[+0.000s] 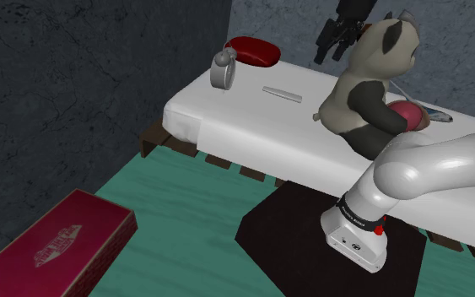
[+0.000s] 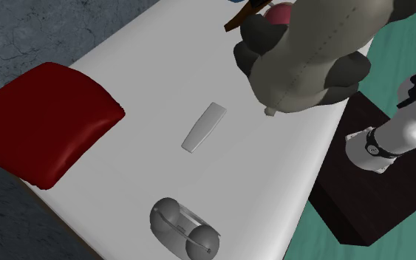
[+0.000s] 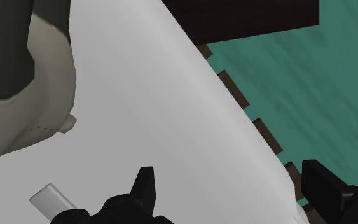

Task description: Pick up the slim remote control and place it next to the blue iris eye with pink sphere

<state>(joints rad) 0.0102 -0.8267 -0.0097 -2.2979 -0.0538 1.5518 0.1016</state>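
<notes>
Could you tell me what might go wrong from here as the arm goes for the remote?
The remote lies thin and flat on the white mattress, so the open gripper may slip off it. The panda plush sits between it and the pink sphere; a low carry could knock it.

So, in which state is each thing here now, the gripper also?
gripper: open, empty, above the bed.
remote control: lying flat on the bed, not held.
panda plush: sitting upright on the bed.
alarm clock: standing upright near the bed's edge.
red cushion: lying flat.
pink sphere: partly hidden behind the panda plush.
</notes>
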